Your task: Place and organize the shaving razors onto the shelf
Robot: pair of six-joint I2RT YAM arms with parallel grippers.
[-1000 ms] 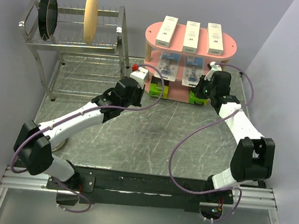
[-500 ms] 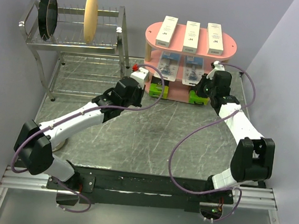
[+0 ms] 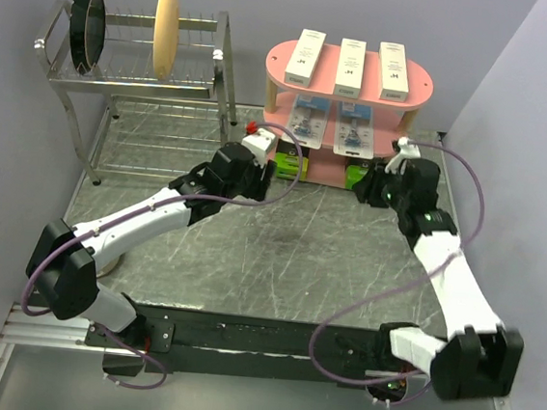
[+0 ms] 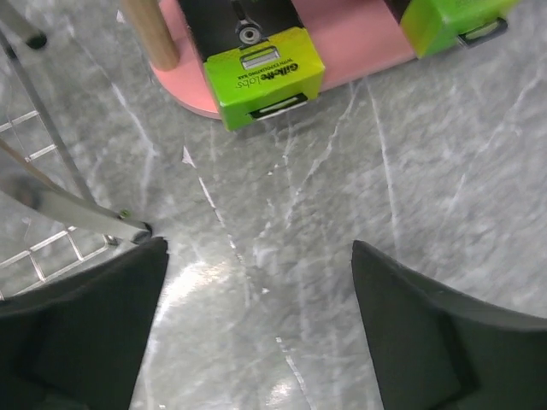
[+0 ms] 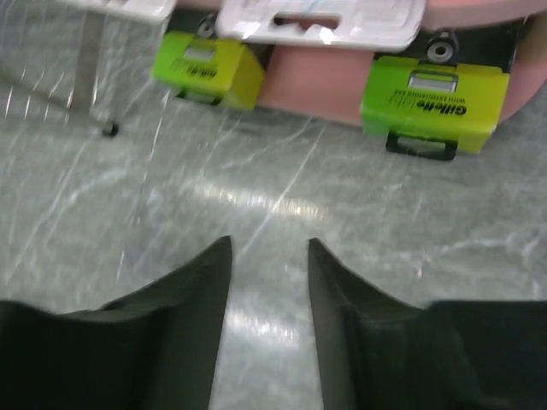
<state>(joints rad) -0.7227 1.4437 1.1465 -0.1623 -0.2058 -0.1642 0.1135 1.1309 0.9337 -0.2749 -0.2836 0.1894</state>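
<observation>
Two lime-green boxes (image 4: 261, 77) (image 5: 432, 102) rest on the bottom board of the shelf (image 3: 421, 84). In front of the shelf, the left gripper (image 4: 256, 256) and right gripper (image 5: 269, 248) both stand spread and empty.

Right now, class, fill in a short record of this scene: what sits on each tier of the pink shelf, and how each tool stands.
top tier of shelf: three white boxes, side by side
middle tier: two blister packs
bottom tier: two green boxes, ends poking past the board's edge
left tool: open, nothing held
right tool: open, nothing held
</observation>
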